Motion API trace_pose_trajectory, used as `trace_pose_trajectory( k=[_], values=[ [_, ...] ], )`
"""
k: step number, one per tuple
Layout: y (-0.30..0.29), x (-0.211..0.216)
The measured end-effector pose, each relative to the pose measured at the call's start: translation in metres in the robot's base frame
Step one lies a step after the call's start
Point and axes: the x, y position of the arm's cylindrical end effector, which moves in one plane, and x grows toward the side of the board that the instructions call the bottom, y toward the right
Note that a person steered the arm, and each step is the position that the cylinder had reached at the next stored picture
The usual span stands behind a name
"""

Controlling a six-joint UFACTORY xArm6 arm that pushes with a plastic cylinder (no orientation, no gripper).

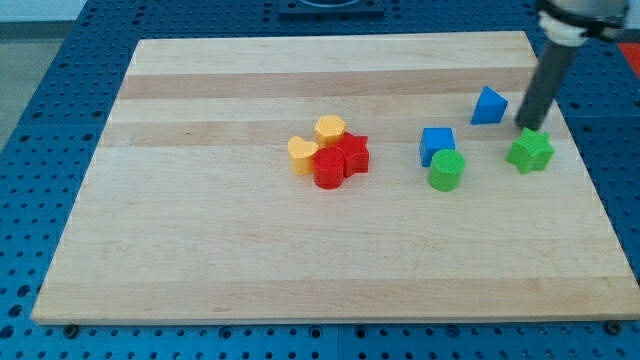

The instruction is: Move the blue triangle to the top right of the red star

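Rod – dark, straight, entering from the view's top right; no claw fitted, so no wide or narrow state applies, and it holds nothing. My tip (529,126) rests on the wooden board (200,250).

Blue triangle (488,105) – just to the view's left of my tip, slightly higher, a small gap between.

Green star (530,151) – directly below my tip, close.

Blue cube (437,144) and green cylinder (446,170) – left and lower, touching each other.

Red star (353,153) – well left of my tip, clustered with a red cylinder (328,168), yellow heart (302,154) and yellow hexagon (330,129).
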Motion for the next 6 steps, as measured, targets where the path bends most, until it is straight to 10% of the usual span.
trace_pose_trajectory(
  k=[6],
  values=[
    [-0.145,-0.011]
  ],
)
